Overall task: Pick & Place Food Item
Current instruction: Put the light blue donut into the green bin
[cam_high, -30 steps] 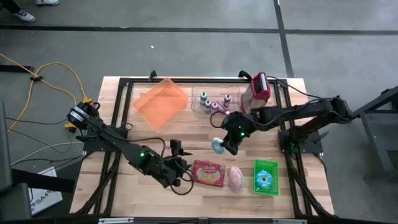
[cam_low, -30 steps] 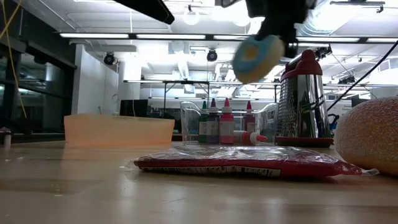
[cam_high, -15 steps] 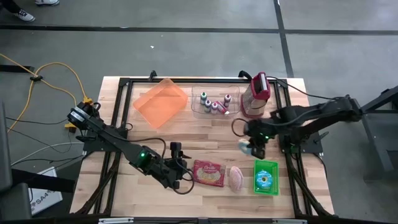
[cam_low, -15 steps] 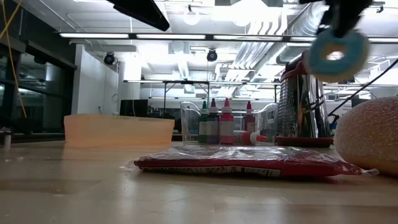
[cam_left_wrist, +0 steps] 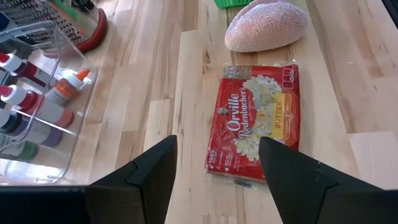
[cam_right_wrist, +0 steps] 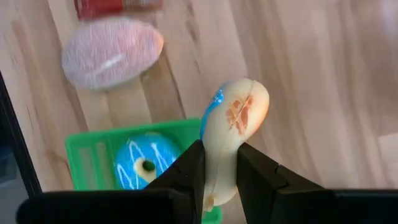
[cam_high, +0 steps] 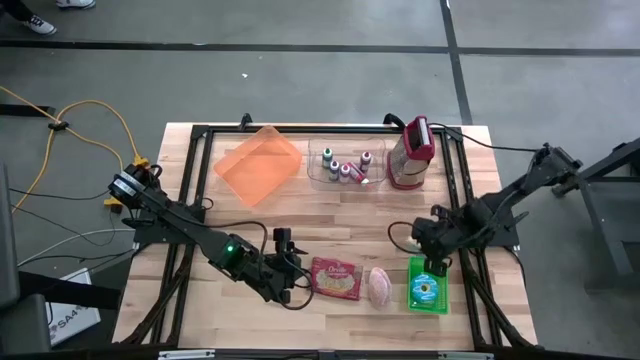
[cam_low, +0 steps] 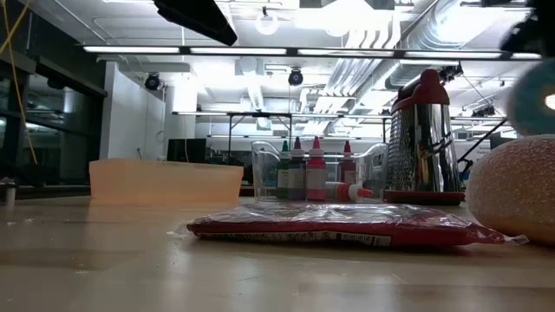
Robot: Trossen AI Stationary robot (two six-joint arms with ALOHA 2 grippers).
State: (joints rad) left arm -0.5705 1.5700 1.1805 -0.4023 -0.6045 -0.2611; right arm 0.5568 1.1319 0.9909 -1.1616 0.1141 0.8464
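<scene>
My right gripper hangs over the far end of a green tray at the near right, shut on a blue-iced doughnut. That doughnut shows blurred at the low view's right edge. A second blue doughnut lies in the tray. My left gripper stands open, above the table and just left of a red popcorn bag, which lies flat beside a pink sugared bun. My right gripper pinches the doughnut edge-on between its two fingers, one finger on the iced face and the other on the plain face, at one side of the ring. The fingers point steeply down. The doughnut is lifted clear, over the wood at the tray's edge.
An orange tray sits at the far left. A clear bin of small bottles and a steel grater with a red top stand along the far edge. Bare wood lies in the table's middle.
My right gripper has carried the doughnut from the table's middle toward the right and near edges, to above the green tray, and has tipped to point more steeply down. The doughnut has stayed clear of the table throughout.
</scene>
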